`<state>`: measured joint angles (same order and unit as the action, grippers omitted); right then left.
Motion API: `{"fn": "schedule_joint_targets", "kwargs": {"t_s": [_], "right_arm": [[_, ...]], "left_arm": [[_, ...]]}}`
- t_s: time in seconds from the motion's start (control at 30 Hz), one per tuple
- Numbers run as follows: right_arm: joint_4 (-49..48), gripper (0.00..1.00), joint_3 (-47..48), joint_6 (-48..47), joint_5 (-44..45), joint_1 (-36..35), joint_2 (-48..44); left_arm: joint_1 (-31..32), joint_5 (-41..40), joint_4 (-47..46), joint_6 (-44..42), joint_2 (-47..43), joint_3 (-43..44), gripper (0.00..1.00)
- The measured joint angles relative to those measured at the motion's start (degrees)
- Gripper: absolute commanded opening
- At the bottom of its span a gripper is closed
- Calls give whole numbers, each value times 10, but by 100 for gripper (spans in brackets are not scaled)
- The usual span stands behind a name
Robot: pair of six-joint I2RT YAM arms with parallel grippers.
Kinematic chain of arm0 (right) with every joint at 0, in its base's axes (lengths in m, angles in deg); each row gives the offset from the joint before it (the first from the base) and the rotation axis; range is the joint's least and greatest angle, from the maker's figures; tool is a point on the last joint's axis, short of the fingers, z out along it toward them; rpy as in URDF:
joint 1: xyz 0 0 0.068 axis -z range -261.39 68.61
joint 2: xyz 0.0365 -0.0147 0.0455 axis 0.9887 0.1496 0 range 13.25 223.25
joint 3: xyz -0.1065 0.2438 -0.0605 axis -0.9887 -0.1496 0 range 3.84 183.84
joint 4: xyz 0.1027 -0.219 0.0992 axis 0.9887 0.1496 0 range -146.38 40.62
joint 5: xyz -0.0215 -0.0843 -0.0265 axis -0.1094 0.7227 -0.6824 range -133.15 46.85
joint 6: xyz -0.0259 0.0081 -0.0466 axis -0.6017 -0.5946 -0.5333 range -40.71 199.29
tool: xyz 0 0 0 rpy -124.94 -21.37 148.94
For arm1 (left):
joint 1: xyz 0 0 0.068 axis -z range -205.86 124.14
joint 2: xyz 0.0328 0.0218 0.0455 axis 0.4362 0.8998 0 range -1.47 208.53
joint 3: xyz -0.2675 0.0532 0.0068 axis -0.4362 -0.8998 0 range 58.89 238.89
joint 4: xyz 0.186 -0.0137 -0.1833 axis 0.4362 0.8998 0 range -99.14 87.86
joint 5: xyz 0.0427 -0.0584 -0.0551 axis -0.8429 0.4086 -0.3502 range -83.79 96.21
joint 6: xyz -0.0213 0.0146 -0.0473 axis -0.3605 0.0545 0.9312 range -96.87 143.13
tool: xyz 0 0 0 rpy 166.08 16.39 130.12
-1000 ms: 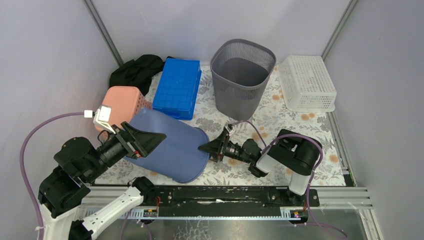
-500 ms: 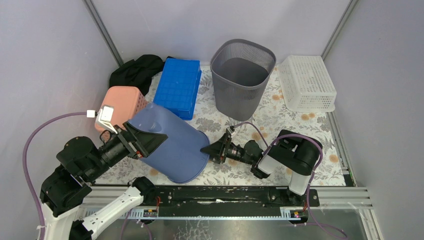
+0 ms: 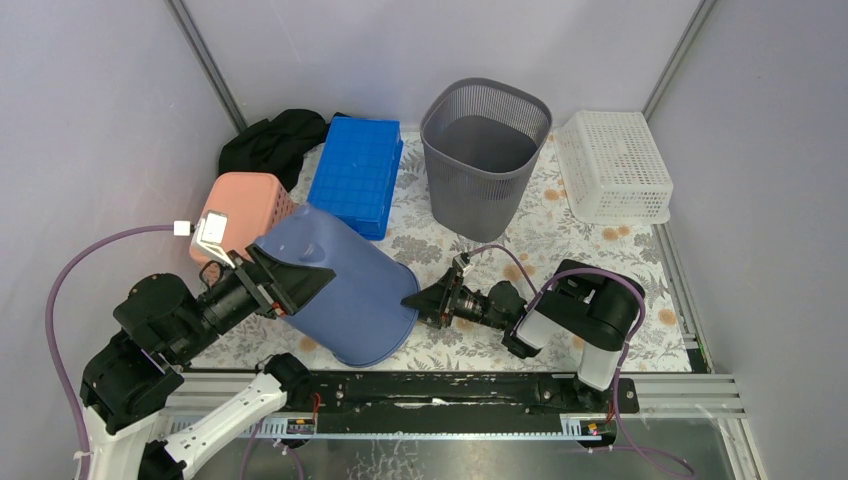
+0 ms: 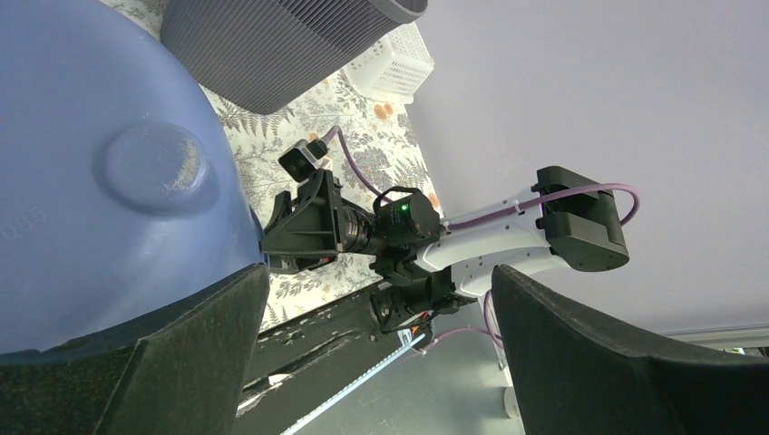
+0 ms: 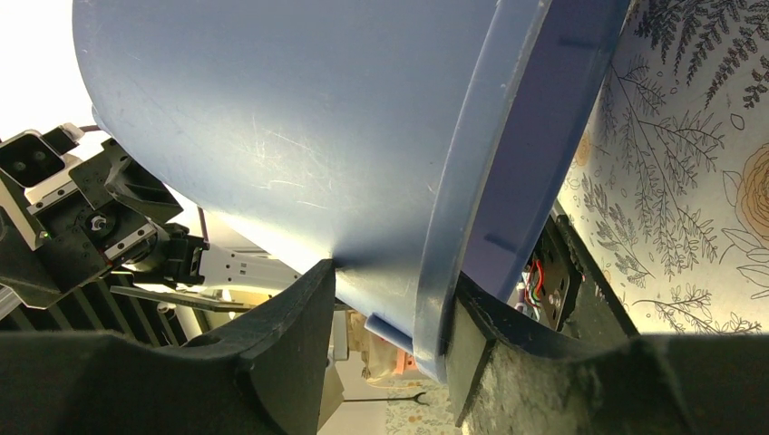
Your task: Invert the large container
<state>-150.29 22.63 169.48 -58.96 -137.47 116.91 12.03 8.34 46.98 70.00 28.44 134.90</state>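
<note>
The large container (image 3: 345,290) is a blue tub lying tilted on the floral mat, its base up-left and its mouth down-right. My right gripper (image 3: 410,298) is part open around the tub's rim (image 5: 508,136): one finger lies on the outer wall, the other inside the mouth. In the right wrist view the tub (image 5: 299,136) fills the frame above the gripper (image 5: 390,281). My left gripper (image 3: 305,283) is open wide at the tub's base (image 4: 109,163), with one finger against the base edge. Nothing sits between its fingers (image 4: 379,281).
A grey mesh bin (image 3: 485,150) stands behind the tub, a white lattice basket (image 3: 612,165) at the back right, and a blue crate (image 3: 355,175) at the back middle. A pink basket (image 3: 240,205) and black cloth (image 3: 275,140) lie at the left. The metal rail (image 3: 450,390) runs along the near edge.
The tub's base has risen and swung slightly away from me, with my left gripper staying still. My right gripper has stayed around the rim.
</note>
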Motion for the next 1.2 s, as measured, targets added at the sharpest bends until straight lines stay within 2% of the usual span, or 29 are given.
{"fn": "schedule_joint_targets", "kwargs": {"t_s": [0.47, 1.2], "right_arm": [[2, 50, -4, 0, -1, 0, 0], [7, 50, -16, 0, -18, 17, 16]], "left_arm": [[0, 0, 0, 1, -3, -6, 100], [0, 0, -4, 9, -26, -61, 100]]}}
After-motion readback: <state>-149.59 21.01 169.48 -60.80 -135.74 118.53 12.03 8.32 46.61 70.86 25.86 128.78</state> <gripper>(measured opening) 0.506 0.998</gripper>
